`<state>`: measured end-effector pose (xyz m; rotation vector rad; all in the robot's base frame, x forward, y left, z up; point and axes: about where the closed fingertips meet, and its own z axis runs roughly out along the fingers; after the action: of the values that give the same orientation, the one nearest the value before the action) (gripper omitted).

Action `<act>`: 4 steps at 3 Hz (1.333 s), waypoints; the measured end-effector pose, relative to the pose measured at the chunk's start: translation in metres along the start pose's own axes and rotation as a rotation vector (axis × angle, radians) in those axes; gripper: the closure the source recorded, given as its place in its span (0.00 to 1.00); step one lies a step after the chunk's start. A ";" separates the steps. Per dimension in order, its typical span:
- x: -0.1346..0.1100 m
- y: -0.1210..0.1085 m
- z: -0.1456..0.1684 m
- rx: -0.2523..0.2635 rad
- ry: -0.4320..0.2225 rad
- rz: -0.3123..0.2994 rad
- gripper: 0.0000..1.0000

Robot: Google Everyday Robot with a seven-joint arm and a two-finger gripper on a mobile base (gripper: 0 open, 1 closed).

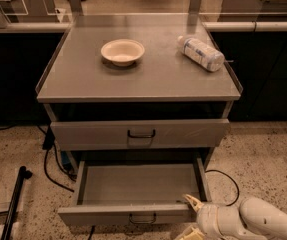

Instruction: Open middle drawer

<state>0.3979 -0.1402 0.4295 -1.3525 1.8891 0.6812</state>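
The gripper [190, 218] hangs low at the right, fingers spread, gripping nothing visible. Just to its left the middle drawer [98, 216] stands pulled out, its long front running leftward, with its handle [143, 218] further left

Carrying a bowl [123, 51] left of centre on the counter [133, 86], toward the back edge, and a bottle [201, 54] lying on its side near the back right corner. Hanging just below the front edge, an upper drawer [93, 134]; beneath it, the middle drawer [133, 184] sticking out forward. Hovering at that drawer's front right corner, the gripper [187, 216], fingers spread.
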 end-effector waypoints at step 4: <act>0.000 0.000 0.000 0.000 0.000 0.000 0.94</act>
<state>0.3979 -0.1401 0.4295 -1.3526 1.8890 0.6814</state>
